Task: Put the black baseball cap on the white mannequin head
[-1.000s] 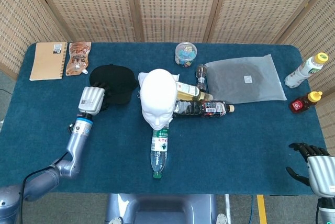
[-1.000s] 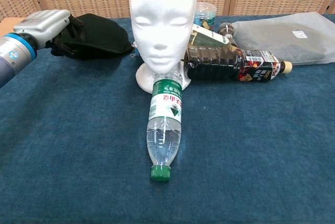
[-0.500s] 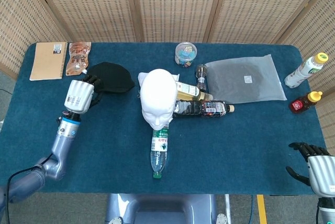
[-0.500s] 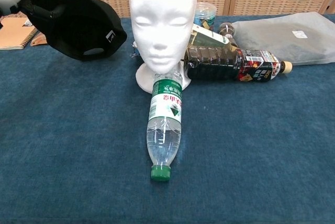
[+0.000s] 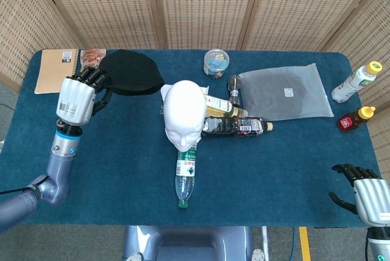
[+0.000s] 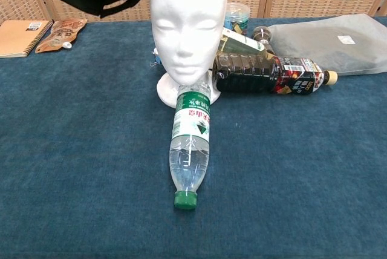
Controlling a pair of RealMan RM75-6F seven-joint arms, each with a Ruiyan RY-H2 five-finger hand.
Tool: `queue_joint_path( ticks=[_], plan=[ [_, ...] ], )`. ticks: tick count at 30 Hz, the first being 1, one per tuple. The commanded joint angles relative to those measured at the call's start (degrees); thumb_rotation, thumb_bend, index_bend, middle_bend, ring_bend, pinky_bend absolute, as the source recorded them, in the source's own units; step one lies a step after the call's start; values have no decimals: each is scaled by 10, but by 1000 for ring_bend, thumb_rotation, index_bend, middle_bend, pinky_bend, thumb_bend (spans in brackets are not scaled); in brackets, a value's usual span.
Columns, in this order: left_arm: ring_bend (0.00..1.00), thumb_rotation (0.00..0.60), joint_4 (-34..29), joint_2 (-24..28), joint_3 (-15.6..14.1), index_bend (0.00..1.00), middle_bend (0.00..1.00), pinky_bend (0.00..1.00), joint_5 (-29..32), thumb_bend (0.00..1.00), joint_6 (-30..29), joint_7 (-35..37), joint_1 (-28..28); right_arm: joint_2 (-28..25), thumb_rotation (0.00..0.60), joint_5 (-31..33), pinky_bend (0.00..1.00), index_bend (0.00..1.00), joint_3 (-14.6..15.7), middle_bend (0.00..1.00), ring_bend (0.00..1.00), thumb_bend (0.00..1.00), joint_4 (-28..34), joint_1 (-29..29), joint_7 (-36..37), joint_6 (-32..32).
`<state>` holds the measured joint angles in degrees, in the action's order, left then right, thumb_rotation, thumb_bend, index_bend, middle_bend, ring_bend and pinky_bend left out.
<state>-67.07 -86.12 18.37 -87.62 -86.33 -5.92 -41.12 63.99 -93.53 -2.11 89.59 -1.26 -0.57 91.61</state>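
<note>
Head view — left hand [image 5: 78, 97] raised, gripping black cap [image 5: 130, 73].

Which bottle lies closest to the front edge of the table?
The clear water bottle with green cap and label, lying before the mannequin head; other bottles lie farther back.

Black cap held up in the air, left of the white head.

The black baseball cap [image 5: 131, 73] is off the table, gripped at its left edge, its crown up and its open underside facing down; in the chest view it hangs at the top left, level with the crown of the head. The white mannequin head [image 5: 184, 113] stands upright on its round base mid-table, bare, facing the near edge.
</note>
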Motion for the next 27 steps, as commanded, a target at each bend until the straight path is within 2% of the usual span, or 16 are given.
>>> queue_joint_path(
  ticks=[1,8,17,21,27],
  plan=[
    [434,600,-16,12,13,779,486,752,-7,577,-2,-17,-14,-1,600,0,439,355,0,419,457,157,1,0,1,0],
    [434,600,-12,14,34,779,486,748,-12,571,19,-40,-58,0,600,0,438,355,1,419,457,157,-1,0,4,1],
    [433,600,25,-38,51,779,486,741,-7,558,36,-41,-120,-1,600,6,438,355,2,419,457,157,-3,3,8,1],
    [434,600,47,-64,47,779,486,735,-14,546,36,-35,-142,-3,600,7,439,355,2,418,458,157,-3,5,10,4],
    [434,600,44,-80,28,780,486,730,-34,541,18,-36,-149,-2,600,10,439,355,3,418,457,158,-7,9,16,6]
  ],
)
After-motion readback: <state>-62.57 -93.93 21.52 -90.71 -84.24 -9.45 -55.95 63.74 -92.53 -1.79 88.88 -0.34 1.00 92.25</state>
